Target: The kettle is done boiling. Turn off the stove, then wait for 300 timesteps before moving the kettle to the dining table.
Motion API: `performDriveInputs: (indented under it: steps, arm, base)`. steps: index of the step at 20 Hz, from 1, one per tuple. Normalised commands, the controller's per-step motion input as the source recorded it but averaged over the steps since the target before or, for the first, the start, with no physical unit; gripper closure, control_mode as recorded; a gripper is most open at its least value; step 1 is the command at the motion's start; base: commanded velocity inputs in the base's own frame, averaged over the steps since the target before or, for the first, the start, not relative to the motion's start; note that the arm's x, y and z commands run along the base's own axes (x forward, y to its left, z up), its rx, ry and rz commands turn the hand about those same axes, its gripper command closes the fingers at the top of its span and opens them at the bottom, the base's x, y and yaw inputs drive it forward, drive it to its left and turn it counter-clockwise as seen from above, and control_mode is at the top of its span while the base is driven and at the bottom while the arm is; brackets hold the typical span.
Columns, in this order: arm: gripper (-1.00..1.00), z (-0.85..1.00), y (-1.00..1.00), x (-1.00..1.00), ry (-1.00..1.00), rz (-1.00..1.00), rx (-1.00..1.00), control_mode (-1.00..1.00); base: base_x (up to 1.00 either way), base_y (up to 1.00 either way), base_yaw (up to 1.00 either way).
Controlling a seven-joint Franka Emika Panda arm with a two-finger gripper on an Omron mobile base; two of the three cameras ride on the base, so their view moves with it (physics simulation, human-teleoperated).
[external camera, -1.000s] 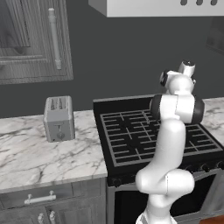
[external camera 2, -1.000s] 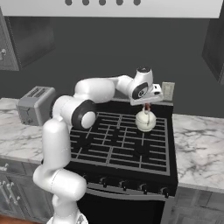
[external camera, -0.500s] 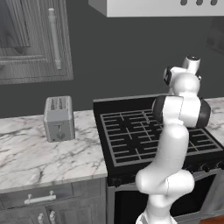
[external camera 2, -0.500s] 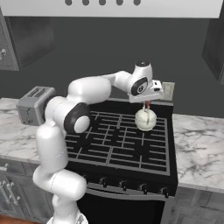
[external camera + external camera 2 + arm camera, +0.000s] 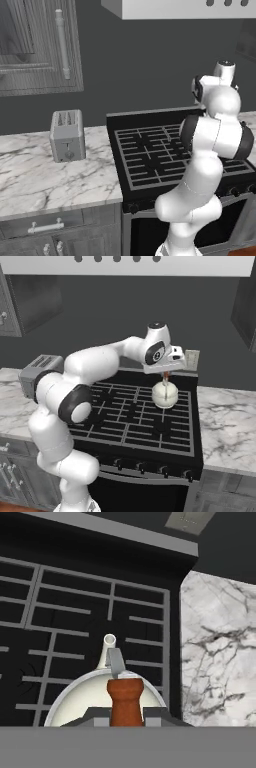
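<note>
The cream-white kettle is over the rear right burner of the black stove, near its right edge. My gripper is straight above it, shut on the reddish-brown wooden bar of the handle. In the hand view my gripper clamps that bar, with the kettle's round body and short spout below. Whether the kettle still touches the grate I cannot tell. The stove's dark knobs line its front edge. The dining table is out of view.
A boxy grey toaster stands on the marble counter left of the stove. More marble counter lies to the right of the stove. A range hood hangs overhead, and upper cabinets are at the left.
The arm's wrist has risen a little and its elbow has sunk, with the gripper staying shut on the kettle's handle. The kettle has barely shifted over the rear right burner.
</note>
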Motion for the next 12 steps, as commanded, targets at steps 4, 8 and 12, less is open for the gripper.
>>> performDriveInputs:
  steps: [4,8,12]
  arm:
    - [1.00,0.30,0.06,-0.60,-0.01,-0.07,-0.02,-1.00]
    - [1.00,0.29,0.05,-0.59,0.00,-0.07,-0.02,-1.00]
    - [1.00,0.25,0.03,-0.60,0.00,-0.07,0.00,-1.00]
  base:
    - [0.00,0.00,0.00]
    - [0.00,0.00,0.00]
    - [0.00,0.00,0.00]
